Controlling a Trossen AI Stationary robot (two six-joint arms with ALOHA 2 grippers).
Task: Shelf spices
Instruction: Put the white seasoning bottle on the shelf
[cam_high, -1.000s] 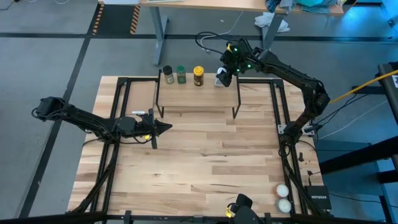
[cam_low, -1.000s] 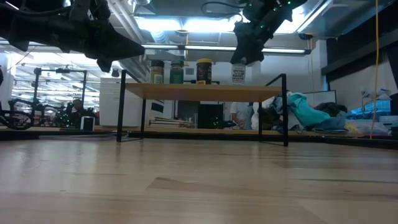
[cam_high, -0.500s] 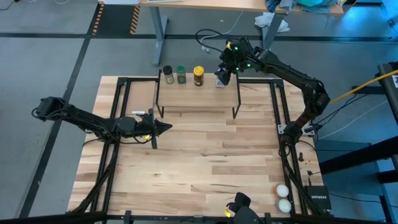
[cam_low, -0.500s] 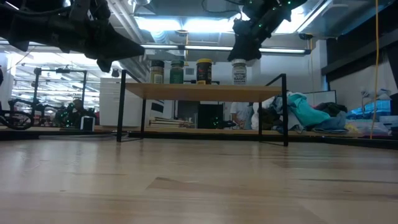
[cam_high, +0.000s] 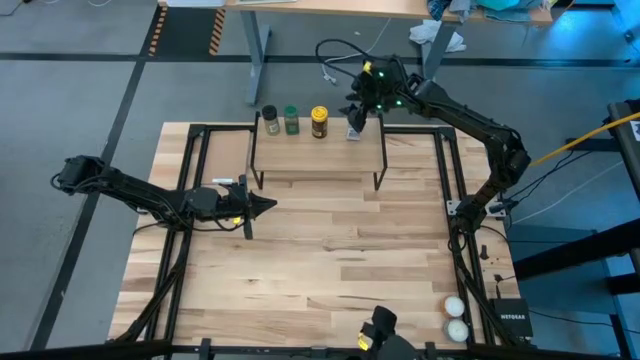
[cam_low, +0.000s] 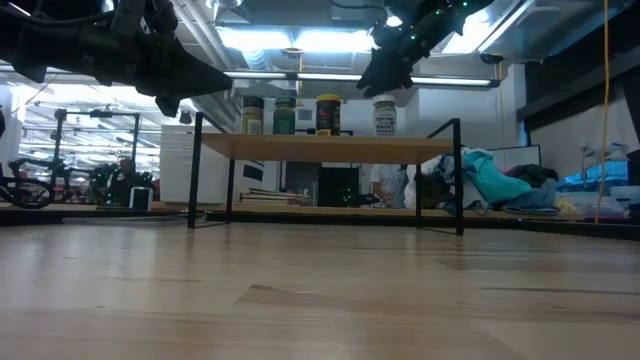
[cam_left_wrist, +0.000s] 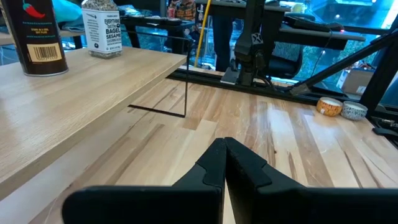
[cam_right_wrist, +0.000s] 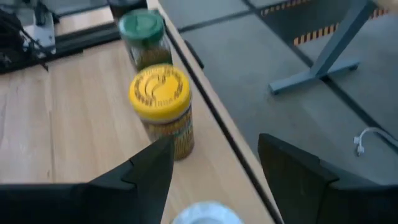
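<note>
While the right hand (cam_high: 357, 108) hangs released, the white-lidded jar (cam_left_wrist: 102, 28) reads "BAGEL SESAME".

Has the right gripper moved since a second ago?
Yes. The right gripper has let go and risen clear of the white-lidded jar, which now stands alone on the shelf.

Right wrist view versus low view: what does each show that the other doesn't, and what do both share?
Only the right wrist view shows the lid tops from above and the grey floor behind the shelf. Only the low view shows all four jars in full, the shelf's black legs, and the shut left end effector. Both share the yellow-lidded jar, the green-lidded jar, the white-lidded jar and the open right end effector above it.
</note>
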